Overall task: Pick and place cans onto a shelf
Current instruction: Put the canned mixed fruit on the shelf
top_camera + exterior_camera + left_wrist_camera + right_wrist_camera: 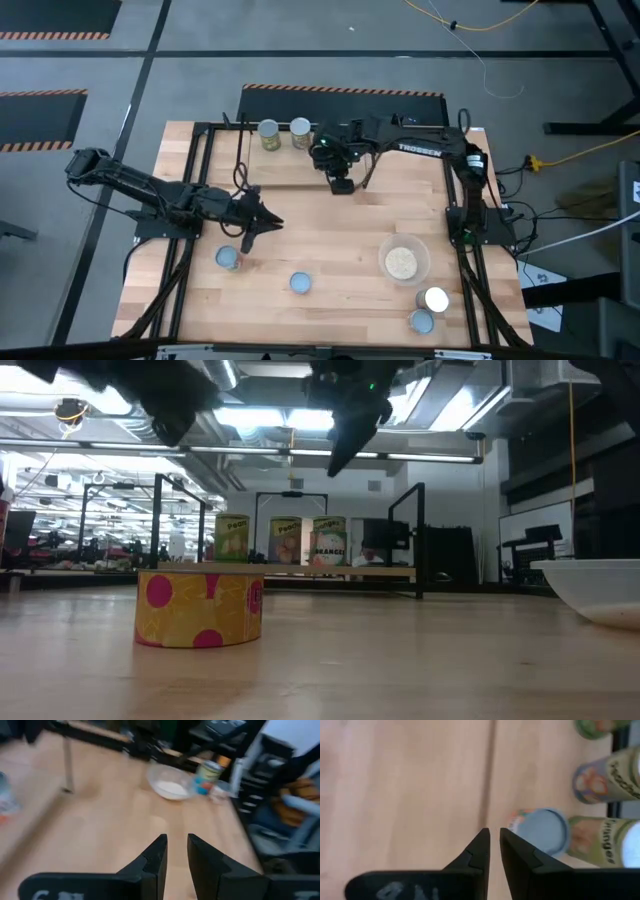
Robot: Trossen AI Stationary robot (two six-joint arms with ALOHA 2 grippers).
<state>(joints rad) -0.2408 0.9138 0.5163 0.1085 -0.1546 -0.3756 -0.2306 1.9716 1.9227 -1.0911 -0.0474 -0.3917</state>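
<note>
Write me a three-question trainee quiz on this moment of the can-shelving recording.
1. In the high view, how many cans stand on the table outside the shelf?
2. True or false: the left gripper holds a can.
3. The right gripper hangs nearest to: A) the bowl of grains; B) the shelf; C) the table's front edge.

Key
1. Four: two on the left arm's side, two beside the bowl.
2. False: its fingers are narrowly apart with nothing between them.
3. B.
</note>
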